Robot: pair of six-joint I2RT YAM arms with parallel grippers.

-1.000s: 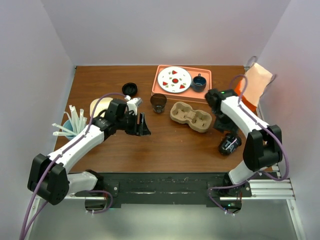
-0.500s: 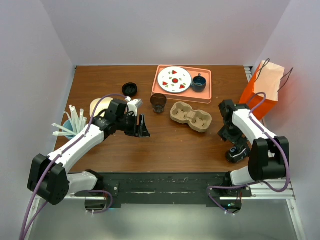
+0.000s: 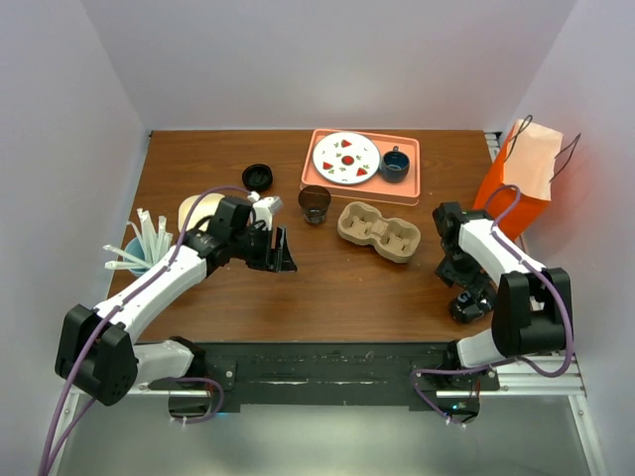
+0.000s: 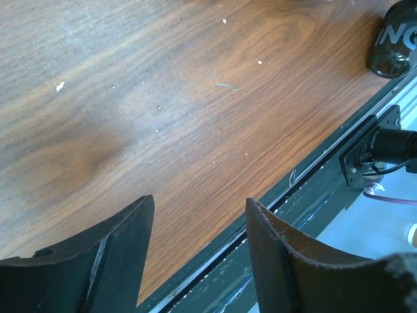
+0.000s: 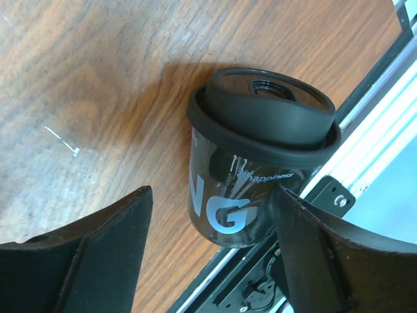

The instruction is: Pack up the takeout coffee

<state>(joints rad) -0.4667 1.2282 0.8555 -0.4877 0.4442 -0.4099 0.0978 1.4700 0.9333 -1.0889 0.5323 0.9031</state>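
Step looks like pre-grasp on the takeout coffee [image 5: 260,163] — the lidded cup lies on its side at the near right edge of the table [image 3: 337,288], beside the rail. Right pincer [image 5: 214,195] is spread wide, 1 finger either side of the cup, apparently not touching. Next move: close on the body below the lid, then lift toward the 2-slot carrier [image 3: 378,231] or orange bag [image 3: 524,174] — my guess. Right arm folded back, wrist low. Left pincer [image 4: 199,205] open, empty, over bare wood.

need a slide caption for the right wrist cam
Right gripper, jaws open, poised over the lidded takeout coffee near the front edge of the wooden table.
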